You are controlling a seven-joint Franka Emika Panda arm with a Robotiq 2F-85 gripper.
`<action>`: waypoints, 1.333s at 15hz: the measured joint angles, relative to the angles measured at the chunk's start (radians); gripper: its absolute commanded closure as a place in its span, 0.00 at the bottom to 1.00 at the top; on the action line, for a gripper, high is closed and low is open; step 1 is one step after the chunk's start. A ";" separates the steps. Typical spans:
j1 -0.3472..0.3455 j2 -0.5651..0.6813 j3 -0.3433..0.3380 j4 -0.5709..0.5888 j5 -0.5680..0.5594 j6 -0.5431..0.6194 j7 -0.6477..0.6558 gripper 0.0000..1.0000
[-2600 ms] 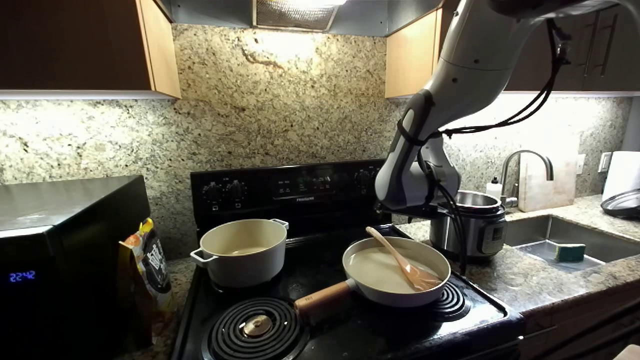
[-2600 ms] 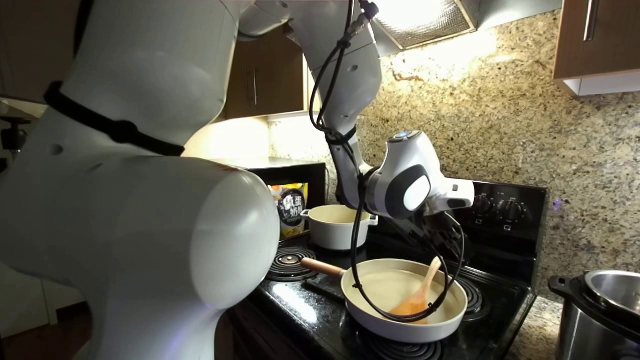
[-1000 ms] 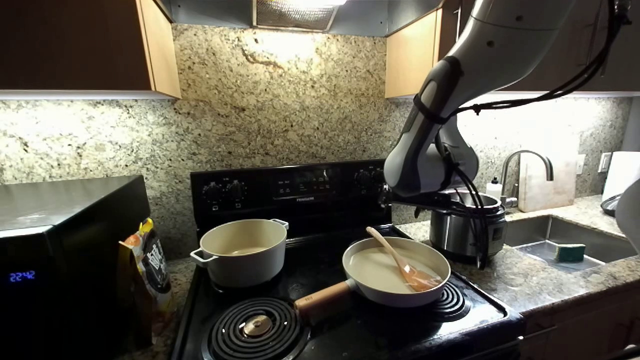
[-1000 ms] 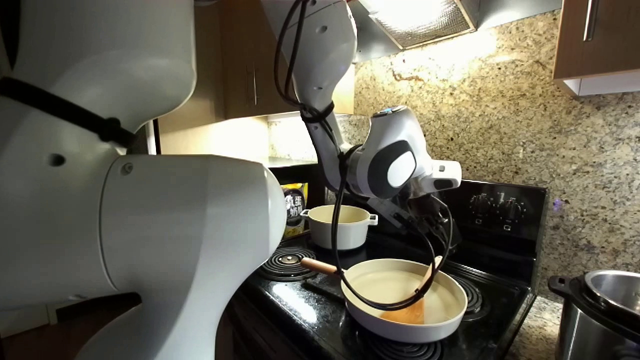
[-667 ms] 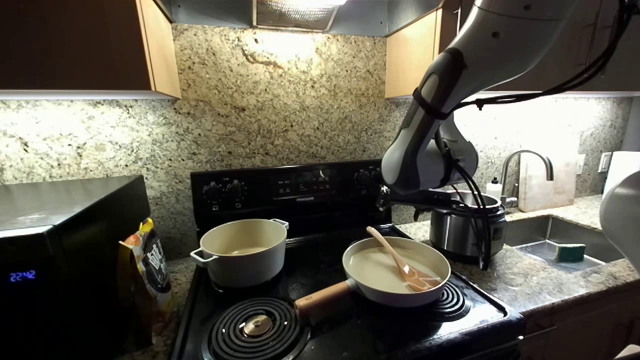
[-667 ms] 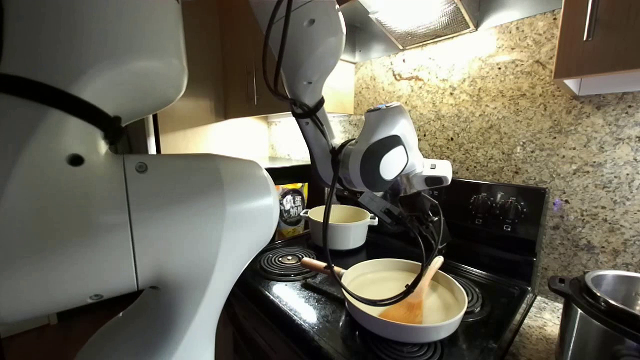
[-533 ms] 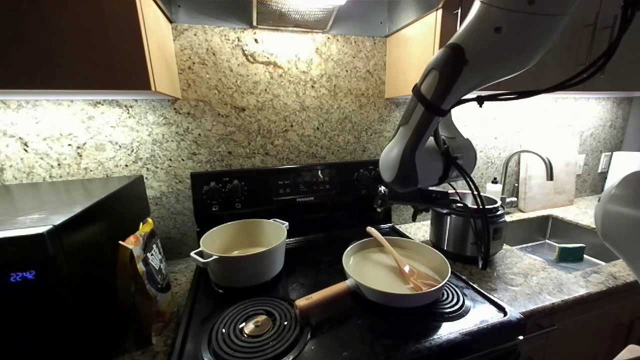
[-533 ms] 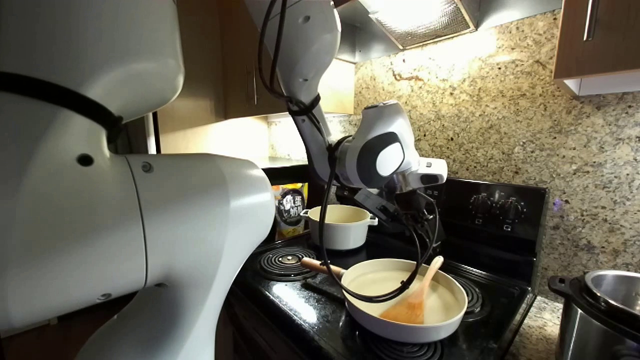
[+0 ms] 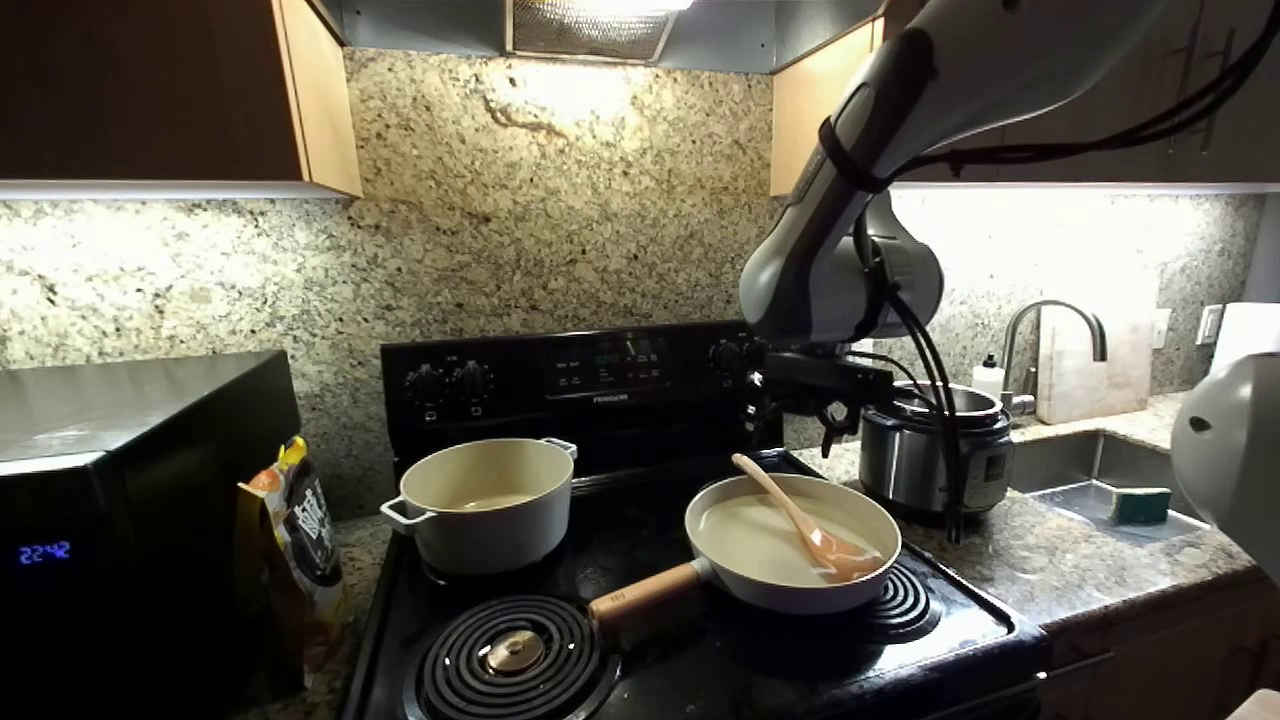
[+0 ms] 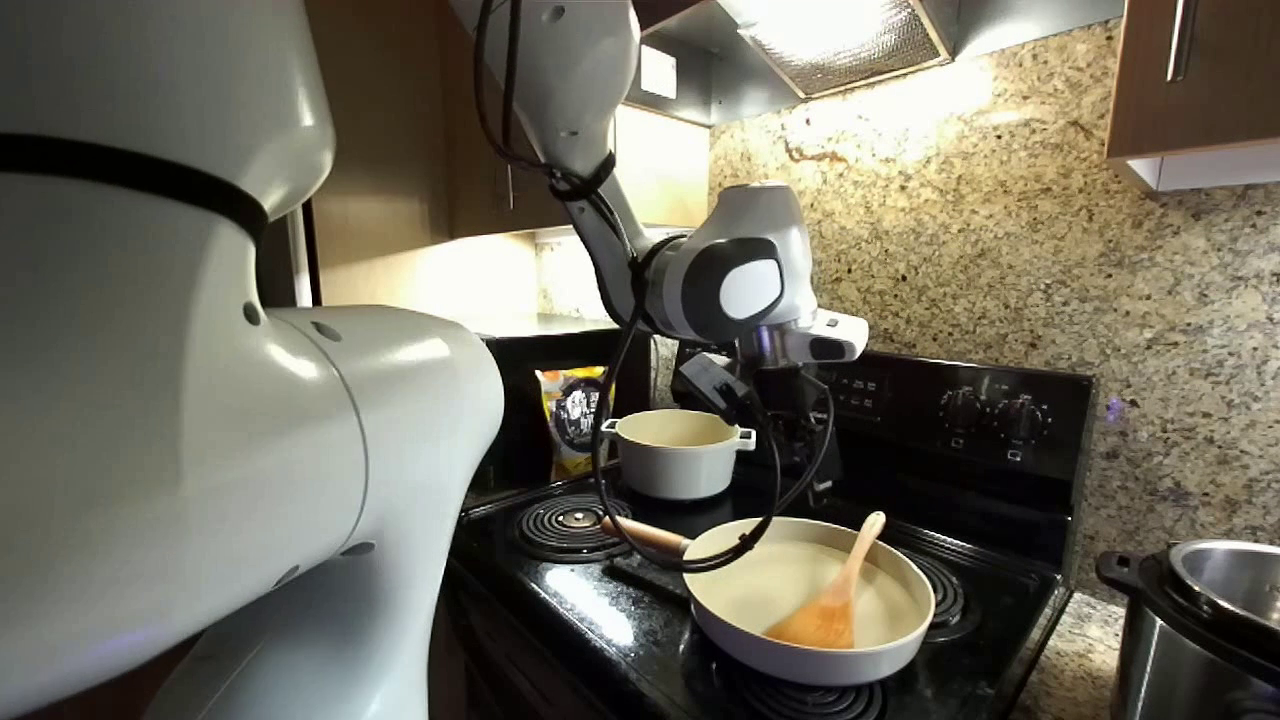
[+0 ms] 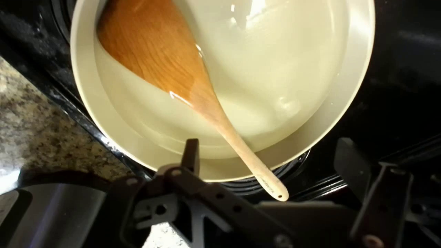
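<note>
The black stove stands with a control panel rising along its back edge; the granite surface adjoins one side. A jointed white arm reaches over the stove. On the surface, near the edge that meets the stove, stands a steel cooker. The pale pan sits near the stove's cooker-side edge, containing clear liquid, with its wooden handle directed toward the coil burner at the opposite front corner. A two-handled pot occupies the back corner farthest from the cooker. The end effector hangs above the pan's rim on the control-panel side, its fingers spread wide and grasping nothing. The wooden spatula lies with its blade in the liquid and its shaft leaning across the rim toward the back edge; in the wrist view the shaft's tip appears between the fingers, apart from both.
</note>
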 measured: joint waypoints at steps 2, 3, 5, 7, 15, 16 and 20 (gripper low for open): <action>0.121 0.062 -0.108 -0.003 0.093 -0.101 -0.007 0.00; 0.176 0.103 -0.158 -0.008 0.134 -0.155 -0.009 0.00; 0.283 0.204 -0.261 -0.031 0.197 -0.259 -0.009 0.00; 0.366 0.308 -0.349 -0.068 0.230 -0.343 -0.009 0.00; 0.354 0.604 -0.402 -0.200 0.361 -0.501 -0.136 0.00; 0.334 0.613 -0.402 -0.200 0.368 -0.502 -0.158 0.00; 0.242 0.619 -0.402 -0.191 0.390 -0.502 -0.243 0.00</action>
